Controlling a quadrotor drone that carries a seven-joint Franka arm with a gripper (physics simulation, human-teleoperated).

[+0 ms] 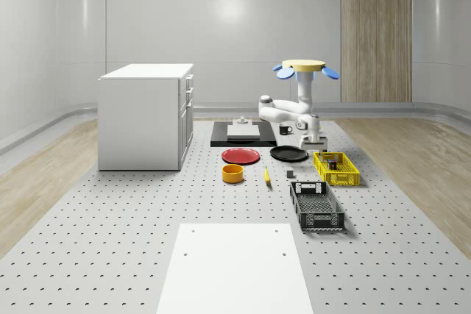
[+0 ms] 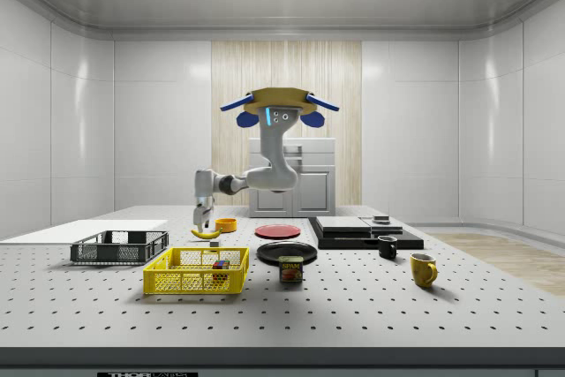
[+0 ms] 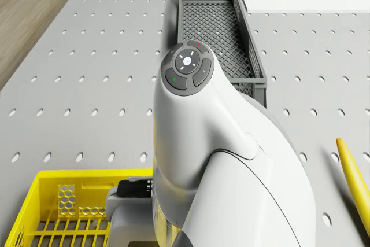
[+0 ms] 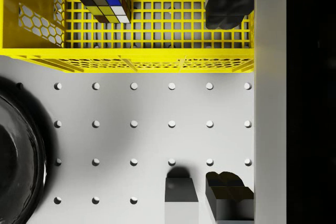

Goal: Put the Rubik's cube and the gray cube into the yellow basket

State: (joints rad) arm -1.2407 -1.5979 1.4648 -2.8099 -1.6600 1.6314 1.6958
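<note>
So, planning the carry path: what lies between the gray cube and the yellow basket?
Nothing stands there: the wrist view shows bare perforated table between the gray cube and the yellow basket, and the whole-scene view agrees.

Perforated worktop (image 1: 110, 211). White cabinet (image 1: 146, 115) at the whole-scene view's left. Red plate (image 1: 241, 155) beside black plate (image 1: 288, 154); orange bowl (image 1: 232, 173) nearer the camera, banana (image 1: 266, 176) close by. Dark mesh crate (image 1: 316, 206). Side view: spam tin (image 2: 290, 268), black mug (image 2: 387, 246), yellow mug (image 2: 423, 268).
</note>
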